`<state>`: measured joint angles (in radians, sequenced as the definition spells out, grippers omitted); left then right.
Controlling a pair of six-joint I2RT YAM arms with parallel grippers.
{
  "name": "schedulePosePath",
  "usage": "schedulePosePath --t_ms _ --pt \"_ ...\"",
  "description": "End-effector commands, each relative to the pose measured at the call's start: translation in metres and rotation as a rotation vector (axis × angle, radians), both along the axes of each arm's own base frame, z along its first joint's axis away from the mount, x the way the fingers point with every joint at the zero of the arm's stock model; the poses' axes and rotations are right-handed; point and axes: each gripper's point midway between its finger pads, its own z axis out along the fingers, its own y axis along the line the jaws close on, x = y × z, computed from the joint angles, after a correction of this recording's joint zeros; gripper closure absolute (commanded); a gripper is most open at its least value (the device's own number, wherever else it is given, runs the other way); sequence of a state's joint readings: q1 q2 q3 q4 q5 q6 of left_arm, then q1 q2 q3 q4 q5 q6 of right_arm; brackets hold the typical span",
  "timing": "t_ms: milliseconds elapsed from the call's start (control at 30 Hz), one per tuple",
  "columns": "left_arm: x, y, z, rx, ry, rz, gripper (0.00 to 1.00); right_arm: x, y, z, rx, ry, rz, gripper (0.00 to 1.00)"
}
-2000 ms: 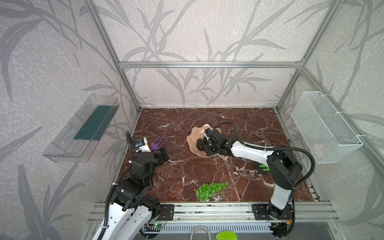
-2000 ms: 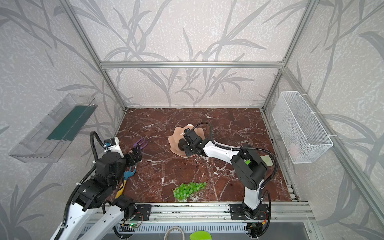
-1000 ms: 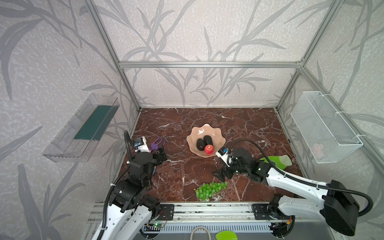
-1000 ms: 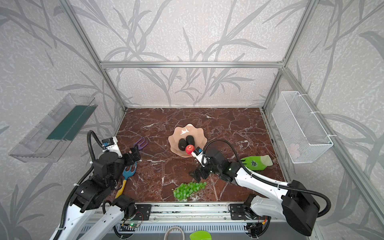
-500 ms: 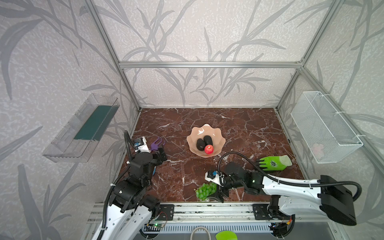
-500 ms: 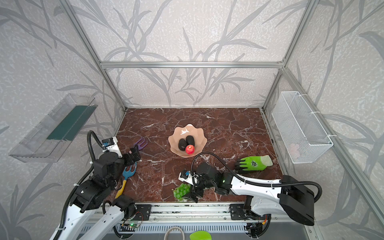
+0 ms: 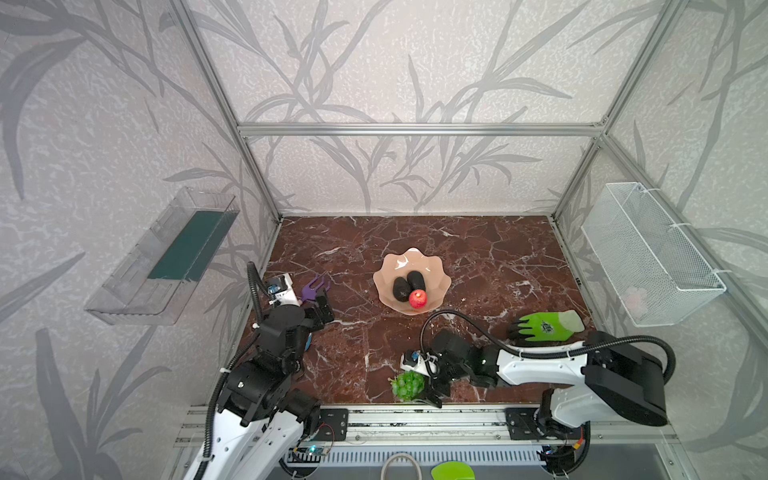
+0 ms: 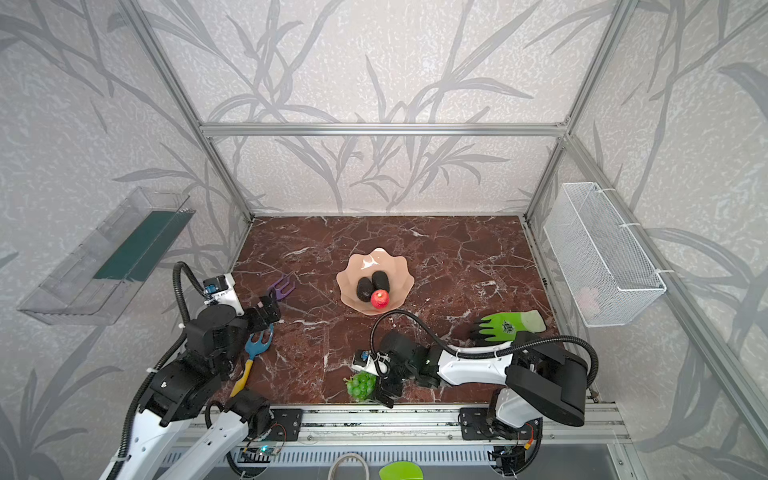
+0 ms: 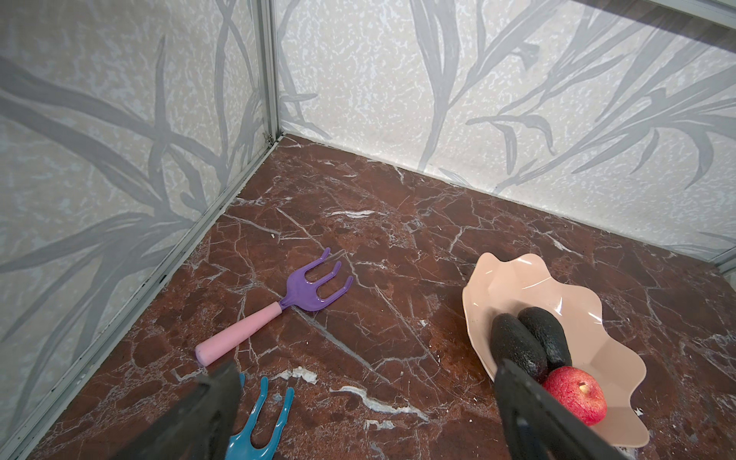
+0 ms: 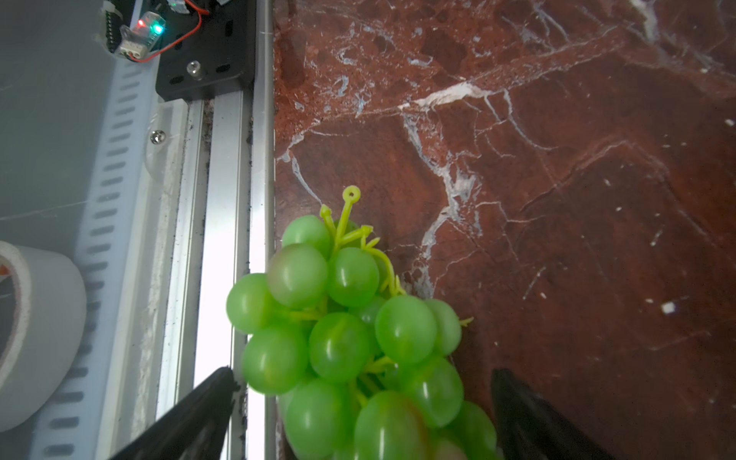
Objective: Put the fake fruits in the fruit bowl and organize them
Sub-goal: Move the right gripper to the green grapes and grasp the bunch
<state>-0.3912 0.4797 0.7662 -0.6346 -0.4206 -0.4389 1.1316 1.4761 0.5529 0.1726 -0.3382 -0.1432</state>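
Since half a second back, my right arm (image 7: 540, 368) had slid to the left, bringing the right hand (image 7: 434, 392) low over the grapes (image 7: 408, 384). Only the right wrist view showed the bunch lying between the widely spread fingers (image 10: 191, 418), not gripped, at the desk's (image 7: 498, 257) front edge. Both top views partly hid that. The arm lay stretched, nearly flat. The left hand (image 7: 322, 309) hung released and empty at the desk's left side. Two avocados (image 7: 402, 289) and the apple (image 7: 418, 298) sat in the bowl (image 7: 405, 262).
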Motion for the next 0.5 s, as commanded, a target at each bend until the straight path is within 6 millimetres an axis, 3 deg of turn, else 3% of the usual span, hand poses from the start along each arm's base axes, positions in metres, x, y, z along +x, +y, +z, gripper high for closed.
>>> schedulePosePath --t_ms 0,167,467 --pt "-0.003 0.006 0.007 -0.003 -0.017 0.025 0.00 0.003 0.014 0.006 0.042 -0.021 0.015 0.00" --pt "-0.003 0.006 0.007 -0.003 -0.020 0.027 0.00 0.006 0.017 -0.004 0.035 -0.013 -0.004 0.05" --pt "-0.003 0.006 0.007 0.001 -0.017 0.027 0.00 0.009 0.019 -0.016 0.062 0.001 -0.046 0.29"
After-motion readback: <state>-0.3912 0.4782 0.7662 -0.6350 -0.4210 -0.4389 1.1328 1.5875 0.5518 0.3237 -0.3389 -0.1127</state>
